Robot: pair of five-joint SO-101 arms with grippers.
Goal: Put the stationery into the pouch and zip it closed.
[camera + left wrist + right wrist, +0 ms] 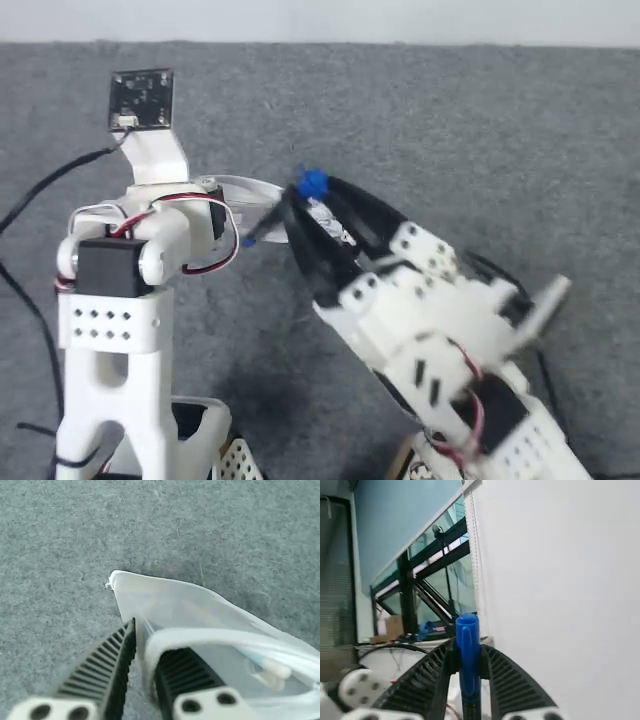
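**Blue pen held at the mouth of the pouch**

The left claw (145, 641) is clenched on the rim of the clear pouch (200, 615). One ribbed finger lies outside the film and the other sits behind it, so the thin plastic is pinched between them. From that grip the pouch spreads away over the grey desk (450, 130), and its far corner points out across the felt-like surface. Whether that corner rests on the desk or hangs above it cannot be told. Through the film, a few pale stick-shaped items (272, 672) lie inside the pouch, near the white band along its opening (what they are is too blurred to say).

The right claw (468, 652) is grasping a blue pen (468, 630). Both black fingers press against its barrel, and the capped end stands up past the fingertips. Behind it in the right wrist view are a white wall (560, 580) and a window with dark frames (420, 575).

In the high view the two arms meet near the middle of the desk. The left arm rises from the near left corner, and the right arm comes in from the near right corner. The pen's blue tip sits just beside the pouch's open end, between the two claws.
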